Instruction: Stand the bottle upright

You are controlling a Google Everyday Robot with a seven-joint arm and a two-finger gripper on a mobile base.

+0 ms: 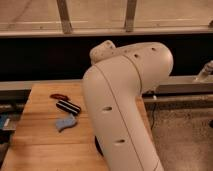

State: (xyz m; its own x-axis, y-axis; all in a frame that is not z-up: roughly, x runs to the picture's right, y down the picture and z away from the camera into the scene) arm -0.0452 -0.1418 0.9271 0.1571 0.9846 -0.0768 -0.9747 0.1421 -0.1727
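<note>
The white bottle is not visible; my large white arm (125, 100) fills the middle of the camera view and hides the right half of the wooden table (35, 147). My gripper is wholly hidden behind the arm, well above the table; the dark part (96, 146) that peeks out at the arm's lower left edge is not the gripper.
A black bar with white stripes (68, 106), a small red-brown object (58, 96) and a flat blue piece (65, 123) lie on the table's left half. A dark wall with a metal rail runs behind. Speckled floor (185, 135) lies to the right.
</note>
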